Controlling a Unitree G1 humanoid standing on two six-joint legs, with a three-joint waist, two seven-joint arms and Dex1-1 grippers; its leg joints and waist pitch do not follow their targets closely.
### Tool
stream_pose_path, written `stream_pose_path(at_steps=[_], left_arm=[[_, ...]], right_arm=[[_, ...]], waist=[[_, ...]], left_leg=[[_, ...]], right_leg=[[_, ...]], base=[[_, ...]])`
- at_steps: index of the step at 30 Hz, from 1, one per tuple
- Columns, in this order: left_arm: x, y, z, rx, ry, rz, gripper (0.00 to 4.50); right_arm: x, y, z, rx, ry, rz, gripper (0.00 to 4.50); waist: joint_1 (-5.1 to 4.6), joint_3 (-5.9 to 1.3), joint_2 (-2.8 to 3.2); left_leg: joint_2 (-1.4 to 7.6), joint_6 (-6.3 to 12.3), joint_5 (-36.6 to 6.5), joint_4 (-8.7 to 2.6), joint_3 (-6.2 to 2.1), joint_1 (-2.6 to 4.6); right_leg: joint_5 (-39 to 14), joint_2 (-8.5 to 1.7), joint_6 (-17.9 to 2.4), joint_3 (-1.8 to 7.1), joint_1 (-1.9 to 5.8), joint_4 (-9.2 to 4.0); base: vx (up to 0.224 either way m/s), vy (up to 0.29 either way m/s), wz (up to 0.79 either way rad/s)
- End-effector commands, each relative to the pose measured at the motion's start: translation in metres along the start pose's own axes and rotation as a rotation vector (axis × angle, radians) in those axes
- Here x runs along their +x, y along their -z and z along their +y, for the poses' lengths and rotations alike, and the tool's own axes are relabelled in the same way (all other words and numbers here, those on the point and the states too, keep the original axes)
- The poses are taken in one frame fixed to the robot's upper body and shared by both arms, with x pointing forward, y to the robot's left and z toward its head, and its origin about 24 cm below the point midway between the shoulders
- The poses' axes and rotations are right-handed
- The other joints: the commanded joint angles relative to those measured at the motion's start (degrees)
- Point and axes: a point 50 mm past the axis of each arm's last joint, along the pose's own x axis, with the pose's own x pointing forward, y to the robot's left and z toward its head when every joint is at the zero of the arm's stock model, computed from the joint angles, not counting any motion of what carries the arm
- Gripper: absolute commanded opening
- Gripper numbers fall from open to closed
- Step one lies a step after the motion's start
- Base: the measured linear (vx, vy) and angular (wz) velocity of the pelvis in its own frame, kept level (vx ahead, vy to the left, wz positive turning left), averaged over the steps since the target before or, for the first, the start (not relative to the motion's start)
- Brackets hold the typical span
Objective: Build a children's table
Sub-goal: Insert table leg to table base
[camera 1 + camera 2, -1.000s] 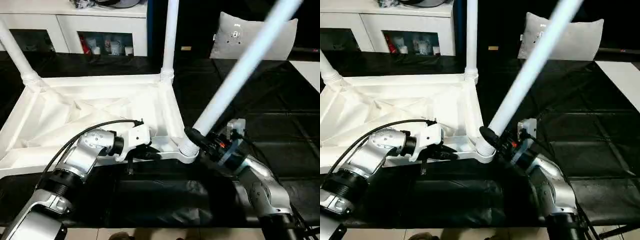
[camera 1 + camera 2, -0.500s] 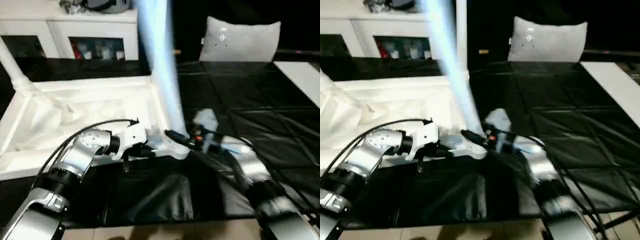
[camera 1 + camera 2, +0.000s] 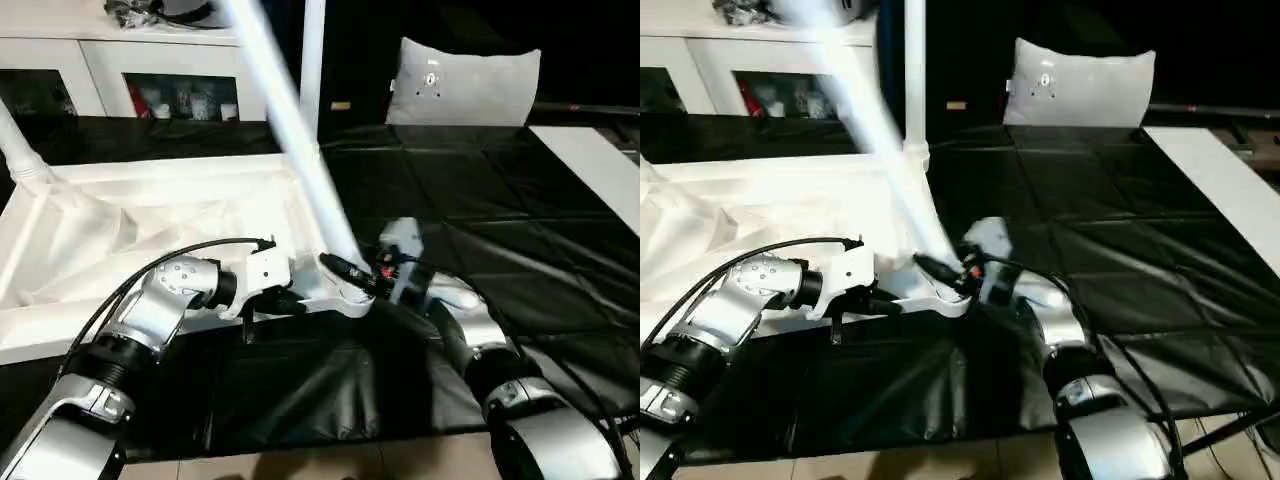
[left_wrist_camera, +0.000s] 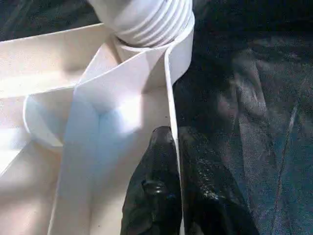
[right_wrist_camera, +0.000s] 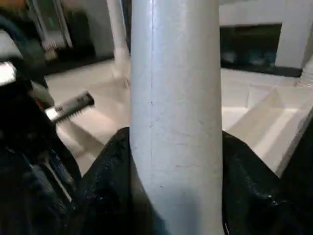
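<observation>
The left gripper (image 4: 172, 161) clamps the upturned tabletop (image 3: 150, 225) rim (near corner). The right gripper's (image 5: 176, 161) jaws grasp a tilted leg (image 3: 290, 130) seated in that corner socket (image 3: 345, 298).

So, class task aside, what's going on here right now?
A robot is assembling an upturned white table top. Its left gripper pinches the top's near rim, steadying it. Its right gripper clasps a leg standing tilted in the near corner socket. Two other legs already stand in far corners.

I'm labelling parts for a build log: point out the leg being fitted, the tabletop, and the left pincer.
leg (image 3: 300, 170), left eye view, mid-shaft.
tabletop (image 3: 150, 215), left eye view, ribbed underside.
left pincer (image 4: 175, 147), left wrist view, fingertips clamping the rim wall.
</observation>
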Motion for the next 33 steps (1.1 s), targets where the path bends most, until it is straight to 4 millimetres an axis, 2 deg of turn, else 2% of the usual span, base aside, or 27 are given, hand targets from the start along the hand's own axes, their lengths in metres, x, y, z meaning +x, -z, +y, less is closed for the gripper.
stream_pose_path(at_steps=[1, 2, 3, 4, 5, 6, 7, 8, 9, 10, 11, 13, 15, 16, 17, 18, 19, 20, 22, 23, 25, 26, 29, 30, 32, 33], left_arm=[[-0.009, -0.011, 0.000, 0.083, 0.029, -0.015, 0.00], [-0.011, -0.011, 0.002, 0.083, -0.007, -0.021, 0.00], [-0.011, -0.011, 0.002, 0.083, -0.007, -0.021, 0.00], [-0.014, -0.013, 0.001, 0.069, -0.001, -0.041, 0.00], [-0.016, -0.014, 0.001, 0.057, 0.009, -0.056, 0.44], [-0.018, -0.016, 0.001, 0.050, 0.009, -0.079, 0.55], [-0.018, -0.016, 0.001, 0.050, 0.009, -0.079, 0.55], [-0.022, -0.021, 0.001, 0.039, 0.005, -0.120, 0.62], [-0.024, -0.024, 0.002, 0.038, -0.001, -0.145, 0.76], [-0.025, -0.026, 0.002, 0.036, -0.004, -0.157, 0.91], [-0.027, -0.030, 0.004, 0.036, -0.017, -0.187, 0.99], [-0.029, -0.036, 0.006, 0.020, -0.036, -0.235, 1.10], [-0.031, -0.039, 0.009, 0.013, -0.062, -0.261, 1.35], [-0.032, -0.043, 0.012, 0.007, -0.090, -0.285, 1.46], [-0.033, -0.044, 0.013, 0.004, -0.101, -0.295, 1.46], [-0.033, -0.045, 0.016, 0.000, -0.118, -0.296, 1.49], [-0.033, -0.045, 0.017, -0.002, -0.130, -0.295, 1.58], [-0.033, -0.046, 0.018, -0.004, -0.135, -0.296, 1.73], [-0.033, -0.046, 0.018, -0.005, -0.138, -0.297, 1.94], [-0.034, -0.047, 0.018, -0.007, -0.139, -0.300, 2.02], [-0.036, -0.051, 0.021, -0.030, -0.171, -0.333, 2.20], [-0.038, -0.057, 0.027, -0.049, -0.222, -0.377, 2.30], [-0.040, -0.061, 0.030, -0.063, -0.257, -0.407, 2.49], [-0.043, -0.078, 0.044, -0.114, -0.386, -0.505, 2.65], [-0.044, -0.085, 0.048, -0.138, -0.429, -0.540, 2.74], [-0.044, -0.093, 0.052, -0.170, -0.456, -0.589, 2.74]], right_arm=[[-0.060, 0.039, -0.009, 0.160, 0.156, 0.136, 1.88], [-0.062, 0.019, -0.013, 0.136, 0.124, 0.033, 1.88], [-0.062, 0.019, -0.013, 0.136, 0.124, 0.033, 1.88], [-0.059, -0.003, -0.015, 0.109, 0.100, -0.047, 1.88], [-0.057, -0.019, -0.013, 0.093, 0.079, -0.092, 1.88], [-0.053, -0.036, -0.011, 0.082, 0.071, -0.136, 1.88], [-0.053, -0.036, -0.011, 0.082, 0.071, -0.136, 1.88], [-0.048, -0.057, -0.008, 0.078, 0.064, -0.198, 1.88], [-0.045, -0.066, -0.006, 0.075, 0.065, -0.226, 1.88], [-0.044, -0.070, -0.005, 0.073, 0.066, -0.238, 1.88], [-0.039, -0.078, -0.002, 0.065, 0.065, -0.256, 1.88], [-0.033, -0.083, 0.003, 0.053, 0.065, -0.265, 1.88], [-0.031, -0.085, 0.008, 0.046, 0.066, -0.254, 1.88], [-0.029, -0.086, 0.014, 0.038, 0.068, -0.223, 1.88], [-0.028, -0.087, 0.017, 0.038, 0.071, -0.203, 1.88], [-0.026, -0.087, 0.020, 0.030, 0.070, -0.187, 1.88], [-0.025, -0.087, 0.022, 0.025, 0.070, -0.177, 1.88], [-0.024, -0.089, 0.024, 0.026, 0.076, -0.169, 1.88], [-0.023, -0.089, 0.026, 0.026, 0.080, -0.164, 1.88], [-0.023, -0.090, 0.026, 0.026, 0.081, -0.162, 1.88], [-0.023, -0.091, 0.028, 0.012, 0.090, -0.140, 1.88], [-0.023, -0.090, 0.028, -0.009, 0.099, -0.113, 1.88], [-0.023, -0.090, 0.028, -0.024, 0.106, -0.094, 1.88], [-0.023, -0.086, 0.029, -0.050, 0.123, -0.040, 1.88], [-0.022, -0.085, 0.030, -0.055, 0.128, -0.024, 1.88], [-0.022, -0.083, 0.031, -0.069, 0.124, -0.004, 1.88]], waist=[[0.15, -1.32, 1.55], [0.46, -2.17, 0.88], [1.03, -2.11, 1.32], [1.42, -2.13, 1.01], [1.80, -2.32, 1.04], [2.18, -3.06, 0.43], [2.47, -3.48, 0.36], [3.10, -4.04, 0.16], [3.30, -4.35, 0.17], [3.28, -4.51, 0.18], [3.39, -4.15, 0.37], [3.23, -4.02, 0.61], [2.99, -3.45, 0.64], [3.04, -3.38, 0.92], [3.08, -3.28, 0.88], [3.06, -3.21, 1.16], [2.98, -3.12, 1.11], [2.96, -3.08, 1.37], [2.88, -2.90, 1.36], [2.91, -2.96, 1.35], [2.84, -3.16, 1.39], [2.86, -3.35, 1.27], [3.11, -3.48, 1.18], [3.10, -3.75, 0.88], [3.16, -3.69, 1.02], [3.13, -3.64, 0.67]], left_leg=[[5.10, 0.72, -23.84, -5.93, -2.39, 0.25], [5.16, 2.09, -18.66, -5.72, -1.89, -0.06], [5.28, 2.83, -15.66, -5.59, -1.82, -0.16], [5.30, 4.34, -11.78, -5.52, -1.47, -0.38], [5.52, 4.87, -10.06, -5.41, -1.51, -0.35], [5.22, 6.47, -5.45, -4.67, -1.15, -0.40], [4.96, 7.34, -1.52, -4.36, -1.25, -1.04], [4.14, 10.27, 6.46, -3.08, -0.86, -1.96], [4.18, 10.83, 7.74, -2.81, -0.86, -2.06], [3.96, 11.55, 9.45, -2.42, -0.74, -2.57], [4.03, 11.44, 7.71, -2.35, -0.63, -2.73], [3.98, 10.00, 4.83, -2.47, -0.57, -2.99], [4.02, 8.49, 1.09, -2.82, -0.60, -2.90], [4.07, 7.21, -0.74, -3.01, -0.64, -2.57], [4.13, 6.23, -1.41, -3.19, -0.62, -2.36], [4.17, 5.66, -1.51, -3.30, -0.72, -2.44], [4.29, 4.87, -2.15, -3.51, -0.80, -2.32], [4.39, 4.17, -3.02, -3.61, -0.84, -2.15], [4.47, 3.30, -4.08, -3.81, -0.87, -2.01], [4.45, 2.90, -4.51, -3.78, -0.85, -1.95], [4.44, 2.67, -2.61, -3.70, -0.93, -2.10], [4.34, 2.76, -1.37, -3.45, -0.90, -2.22], [4.03, 3.62, -0.39, -3.18, -0.86, -2.44], [3.99, 4.22, 1.06, -2.95, -0.90, -2.50], [4.07, 4.74, 1.29, -2.75, -0.96, -2.57], [4.01, 5.05, 1.27, -2.80, -0.99, -2.76]], right_leg=[[-20.35, -7.64, -12.89, 4.21, 0.34, -4.68], [-14.29, -7.56, -13.82, 4.17, 1.13, -4.31], [-10.68, -7.61, -13.93, 4.29, 1.20, -4.05], [-5.16, -6.98, -13.97, 3.93, 1.48, -3.59], [-3.42, -7.03, -14.02, 3.79, 1.51, -3.14], [2.13, -7.02, -14.20, 3.65, 1.72, -2.38], [6.28, -7.24, -14.27, 3.64, 2.35, -1.73], [17.53, -6.92, -14.06, 3.57, 2.04, -0.49], [20.25, -6.88, -13.99, 3.48, 1.91, -0.06], [24.35, -6.49, -13.69, 3.19, 1.65, 0.46], [23.07, -6.50, -13.65, 3.12, 1.08, 0.20], [18.25, -6.63, -13.39, 3.00, 1.18, -0.21], [10.46, -6.57, -12.69, 2.96, 0.90, -1.28], [5.14, -6.64, -12.11, 3.08, 0.84, -1.83], [2.37, -6.45, -11.58, 3.10, 0.79, -2.10], [1.38, -6.40, -11.35, 3.09, 0.85, -2.15], [-0.60, -6.33, -10.64, 3.02, 0.76, -2.34], [-2.26, -6.45, -10.49, 3.04, 0.70, -2.55], [-4.16, -6.61, -10.51, 3.03, 0.71, -2.72], [-4.66, -6.71, -10.42, 3.10, 0.75, -2.67], [-1.65, -6.65, -10.63, 3.09, 0.99, -2.16], [1.09, -6.70, -11.14, 3.08, 1.13, -1.77], [4.09, -6.79, -11.95, 3.08, 1.36, -1.61], [6.42, -6.70, -11.92, 2.99, 1.58, -1.32], [7.66, -6.77, -13.05, 2.86, 1.49, -1.23], [7.34, -6.86, -13.00, 2.83, 1.70, -1.26]], base=[[0.052, 0.002, 0.04], [0.071, -0.003, 0.04], [0.071, -0.003, 0.04], [0.068, -0.009, 0.06], [0.063, -0.009, 0.05], [0.063, -0.009, 0.05], [0.056, -0.015, -0.02], [0.000, 0.000, 0.00], [0.000, 0.000, 0.00], [0.033, -0.052, -0.01], [0.022, -0.052, 0.00], [0.013, -0.051, 0.01], [0.000, 0.000, 0.00], [0.000, 0.000, 0.00], [0.000, 0.000, 0.00], [0.000, 0.000, 0.00], [0.000, 0.000, 0.00], [0.000, 0.000, 0.00], [0.000, 0.000, 0.00], [0.000, 0.000, 0.00], [0.000, 0.000, 0.00], [0.000, 0.000, 0.00], [0.000, 0.000, 0.00], [0.000, 0.000, 0.00], [0.000, 0.000, 0.00], [0.000, 0.000, 0.00]])
